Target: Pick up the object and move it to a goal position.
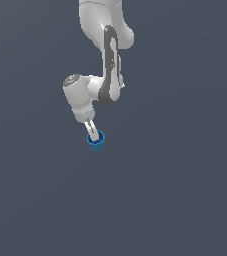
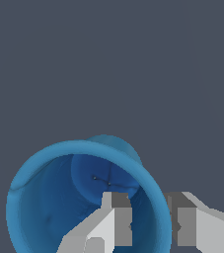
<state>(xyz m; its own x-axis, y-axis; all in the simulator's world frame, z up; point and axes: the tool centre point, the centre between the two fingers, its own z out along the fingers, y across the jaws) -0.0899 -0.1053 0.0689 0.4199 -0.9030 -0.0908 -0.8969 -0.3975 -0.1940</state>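
The object is a small bright-blue cup [image 1: 97, 141] with a hollow top, just below the white arm's wrist in the exterior view. In the wrist view the cup [image 2: 44, 197] fills the near part of the picture, open mouth toward the camera. My gripper [image 1: 92, 131] points down at it. One finger [image 2: 116, 220] is inside the cup and the other finger [image 2: 187, 225] is outside. The gripper [image 2: 150, 222] is shut on the cup's wall between them. I cannot tell whether the cup rests on the surface or hangs above it.
A uniform dark grey surface [image 1: 185, 200] lies all around. The white arm [image 1: 105, 60] comes down from the top of the exterior view. No other objects show.
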